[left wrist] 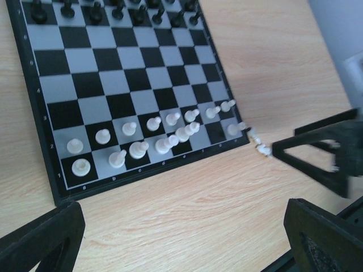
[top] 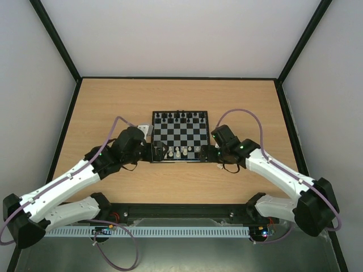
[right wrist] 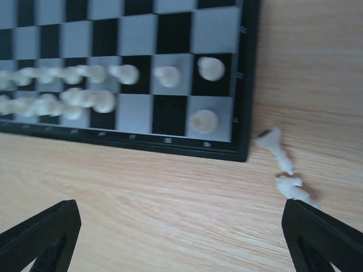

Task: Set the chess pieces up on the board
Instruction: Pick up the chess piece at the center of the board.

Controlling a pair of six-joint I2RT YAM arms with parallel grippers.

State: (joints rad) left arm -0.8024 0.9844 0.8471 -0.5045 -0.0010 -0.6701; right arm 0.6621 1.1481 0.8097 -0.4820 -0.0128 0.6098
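The board [top: 180, 136] lies mid-table; it also shows in the left wrist view [left wrist: 113, 85] and the right wrist view [right wrist: 142, 34]. Cream-white chess pieces [left wrist: 153, 123] stand on its two near rows, also seen in the right wrist view [right wrist: 91, 99]. Two loose cream pieces lie on the wood off the board's near right corner [right wrist: 275, 144], [right wrist: 292, 187], and show in the left wrist view too [left wrist: 258, 144]. My left gripper [left wrist: 181, 238] is open and empty over bare wood by the board's near left corner [top: 154, 152]. My right gripper [right wrist: 181, 238] is open and empty, its right finger [right wrist: 323, 238] just beside the nearer loose piece.
Tiny black figures [left wrist: 113, 11] fill the board's far row [top: 180, 116]. The right gripper's black finger [left wrist: 317, 158] shows in the left wrist view beside the loose pieces. Black-framed walls close the wooden table [top: 102, 107] at back and sides.
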